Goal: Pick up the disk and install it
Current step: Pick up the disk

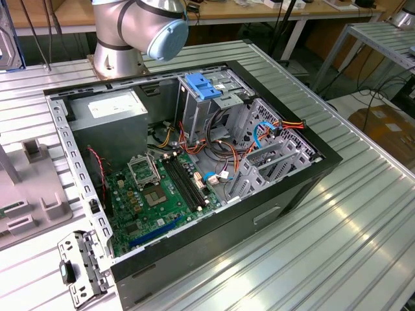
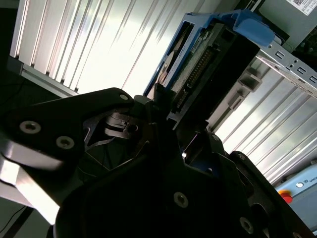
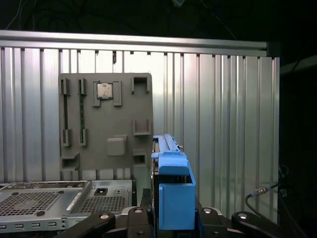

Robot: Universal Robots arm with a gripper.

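Second wrist view: gripper (image 2: 171,111) clamped on one end of the disk (image 2: 208,54); skinny grip, so it could twist or slip

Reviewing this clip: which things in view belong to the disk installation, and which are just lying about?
Job in hand: the disk in its blue rails; the gripper clamped on it; the open computer case.

Lying about: grey fixture tray with a chip seated in it; loose metal bracket beside the case.
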